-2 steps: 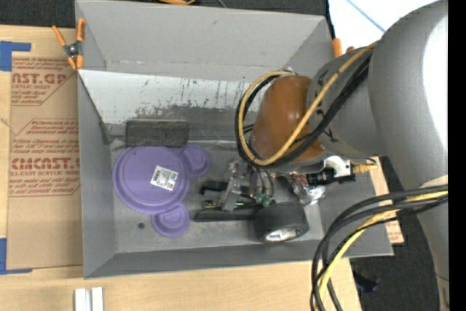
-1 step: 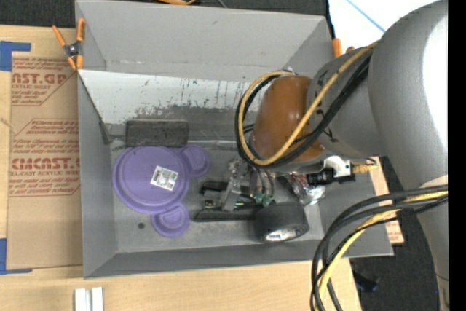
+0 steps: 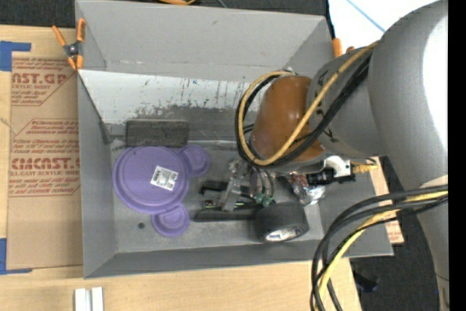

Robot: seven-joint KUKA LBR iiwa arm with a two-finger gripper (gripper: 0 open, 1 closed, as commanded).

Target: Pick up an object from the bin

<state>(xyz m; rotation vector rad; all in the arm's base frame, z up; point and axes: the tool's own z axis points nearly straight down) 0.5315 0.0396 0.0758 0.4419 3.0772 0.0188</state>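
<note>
My gripper (image 3: 216,202) is low in the middle of the bin, reaching down from under the orange wrist cover. Its two dark fingertips (image 3: 212,190) point left and stand apart, open, with only bin floor between them. Just left of them lies a purple round lid (image 3: 142,182) with two small round ears and a white barcode label. A black tape roll (image 3: 280,223) rests against the gripper's right side near the front wall. Neither one is between the fingers.
A dark grey rectangular block (image 3: 156,133) lies against the back wall on the left. A small white and metallic thing (image 3: 312,188) sits at the right wall, partly under the arm. The arm and its cables cover the bin's right part.
</note>
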